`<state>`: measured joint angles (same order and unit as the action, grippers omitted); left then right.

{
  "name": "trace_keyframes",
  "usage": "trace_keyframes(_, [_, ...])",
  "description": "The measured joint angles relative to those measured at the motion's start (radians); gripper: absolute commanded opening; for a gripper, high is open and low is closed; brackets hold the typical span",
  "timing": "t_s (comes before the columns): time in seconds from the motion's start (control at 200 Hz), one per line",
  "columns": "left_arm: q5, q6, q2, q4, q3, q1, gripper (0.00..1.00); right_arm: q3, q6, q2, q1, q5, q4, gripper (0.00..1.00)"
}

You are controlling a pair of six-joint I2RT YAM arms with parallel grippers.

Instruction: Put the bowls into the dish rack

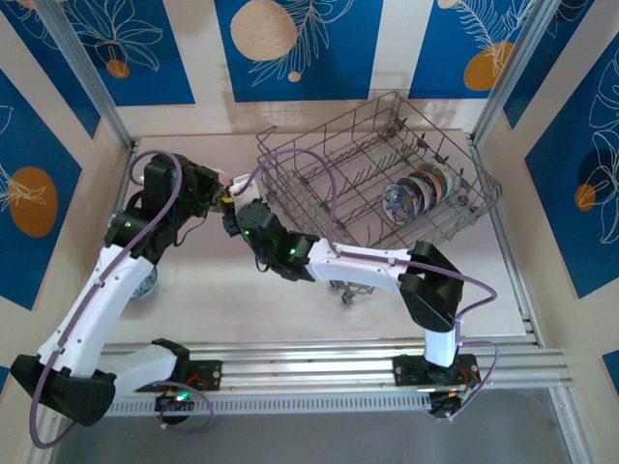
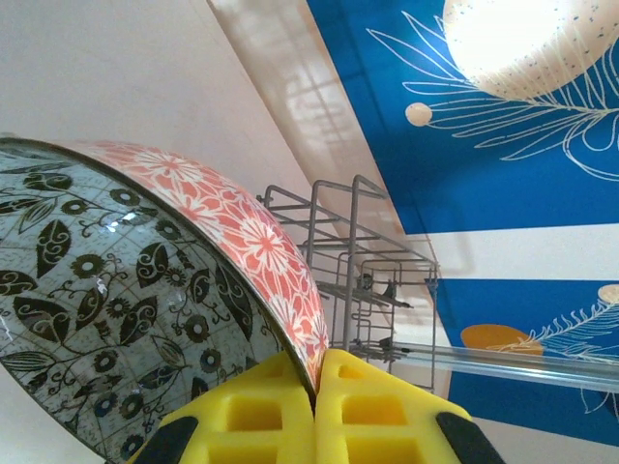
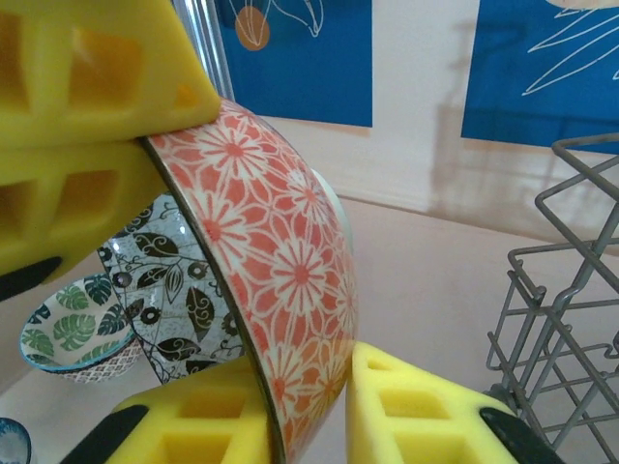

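Note:
A bowl (image 2: 145,290), red floral outside and grey with black leaves inside, hangs in the air to the left of the dish rack (image 1: 377,164). My left gripper (image 2: 314,382) is shut on its rim, and its yellow pads (image 3: 87,116) show at the upper left of the right wrist view. My right gripper (image 3: 309,416) clamps the rim of the same bowl (image 3: 280,271), one pad inside and one outside. Seen from above, the left gripper (image 1: 221,198) and the right gripper (image 1: 232,217) meet nose to nose. Several bowls (image 1: 421,190) stand on edge among the rack's tines.
A green-leaf bowl (image 3: 68,324) sits on the table below the held one, partly hidden under my left arm from above (image 1: 145,282). The rack's wire corner (image 3: 571,319) stands close on the right. Blue patterned walls enclose the table.

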<state>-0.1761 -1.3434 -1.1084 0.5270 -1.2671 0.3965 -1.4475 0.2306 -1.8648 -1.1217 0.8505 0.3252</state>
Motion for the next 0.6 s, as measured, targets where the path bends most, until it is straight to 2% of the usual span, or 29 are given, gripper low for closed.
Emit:
trace_keyframes(0.2, [-0.001, -0.024, 0.0, -0.015, 0.0, 0.002, 0.0, -0.011, -0.018, -0.017, 0.004, 0.024, 0.033, 0.0])
trace_keyframes(0.33, [-0.002, -0.035, -0.001, -0.019, 0.0, 0.002, 0.0, -0.013, -0.03, -0.025, 0.005, 0.033, 0.057, 0.0])
trace_keyframes(0.6, [0.05, -0.004, 0.0, -0.057, 0.004, 0.003, 0.34, -0.013, -0.064, -0.025, 0.021, 0.047, 0.072, 0.0])
